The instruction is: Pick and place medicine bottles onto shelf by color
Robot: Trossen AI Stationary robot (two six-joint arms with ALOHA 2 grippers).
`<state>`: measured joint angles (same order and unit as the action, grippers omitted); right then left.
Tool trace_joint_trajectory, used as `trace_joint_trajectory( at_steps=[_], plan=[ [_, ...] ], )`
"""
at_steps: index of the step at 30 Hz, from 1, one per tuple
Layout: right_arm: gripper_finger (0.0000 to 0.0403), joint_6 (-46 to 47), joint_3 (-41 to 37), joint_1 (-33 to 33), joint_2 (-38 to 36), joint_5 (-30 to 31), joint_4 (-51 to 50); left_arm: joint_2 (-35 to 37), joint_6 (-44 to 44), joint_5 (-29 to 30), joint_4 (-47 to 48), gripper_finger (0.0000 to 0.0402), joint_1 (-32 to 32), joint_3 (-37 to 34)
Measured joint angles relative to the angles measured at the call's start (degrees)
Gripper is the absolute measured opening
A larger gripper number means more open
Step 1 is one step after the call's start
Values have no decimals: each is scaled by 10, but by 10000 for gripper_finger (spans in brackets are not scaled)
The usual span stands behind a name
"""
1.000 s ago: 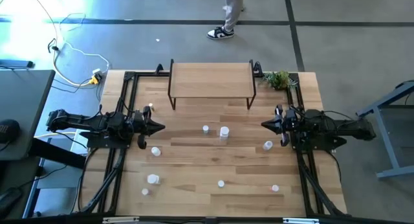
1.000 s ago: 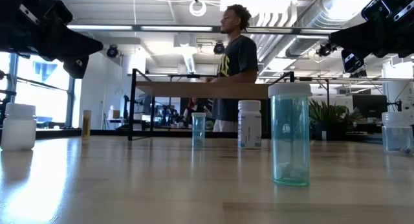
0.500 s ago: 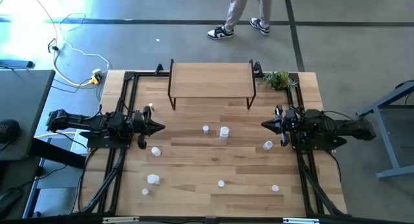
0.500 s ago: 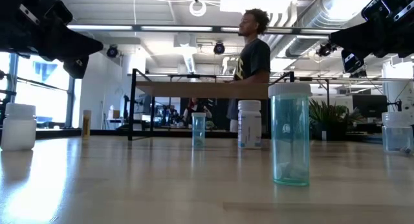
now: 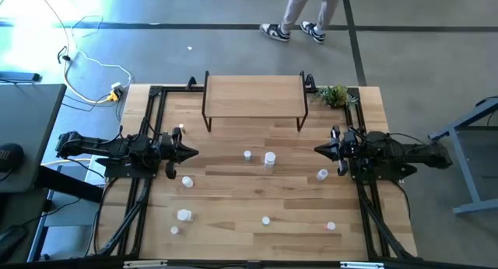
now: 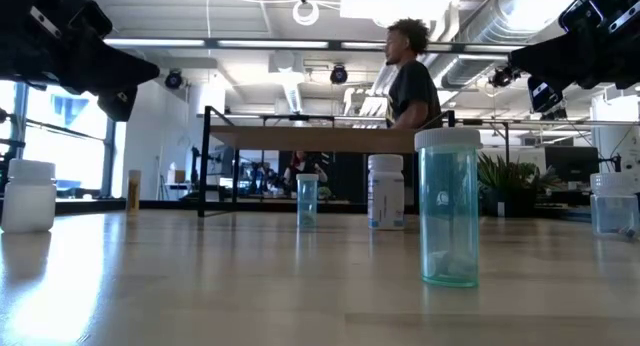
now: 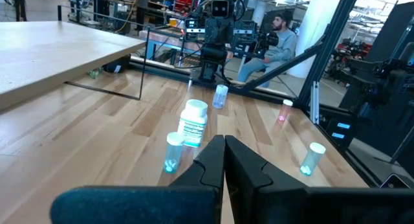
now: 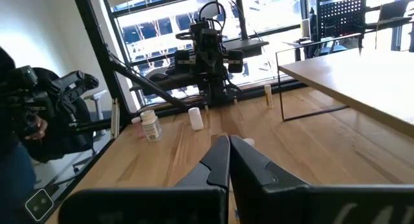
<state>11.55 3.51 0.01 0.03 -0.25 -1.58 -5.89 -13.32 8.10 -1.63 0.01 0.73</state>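
Observation:
Several small medicine bottles stand upright on their bases on the slatted tabletop. In the high view a larger white one (image 5: 270, 158) and a small one (image 5: 247, 155) stand mid-table. Others stand at the right (image 5: 322, 174), the left (image 5: 187, 181) and toward the near edge (image 5: 184, 215) (image 5: 266, 220) (image 5: 331, 226). The low view has a pale teal bottle (image 6: 448, 206) close up. The shelf (image 5: 253, 94) stands on black legs at the far edge, nothing on it. My left gripper (image 5: 194, 152) (image 7: 224, 146) and right gripper (image 5: 317, 149) (image 8: 229, 143) hover shut at the table's sides, facing each other.
A small green plant (image 5: 336, 96) sits right of the shelf. Black frame rails (image 5: 152, 121) run along both sides of the table under the arms. A person (image 6: 410, 86) walks on the floor beyond the far edge. Open wood lies between the two grippers around the middle bottles.
Both arms and all bottles have kept still. The person beyond the far edge has walked toward the right.

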Motion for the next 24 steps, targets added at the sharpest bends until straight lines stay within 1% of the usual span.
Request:
trace_joint_trajectory(
  at_steps=[5,11,13,20,24],
  plan=[
    [0,0,0,0,0,0,0,0,-3,0,0,0,0,0],
    [0,0,0,0,0,0,0,0,-46,6,-8,0,0,0],
    [0,0,0,0,0,0,0,0,-61,20,-9,0,0,0],
    [0,0,0,0,0,0,0,0,-106,97,-28,0,0,0],
    [0,0,0,0,0,0,0,0,-107,116,-54,0,0,0]
  ],
)
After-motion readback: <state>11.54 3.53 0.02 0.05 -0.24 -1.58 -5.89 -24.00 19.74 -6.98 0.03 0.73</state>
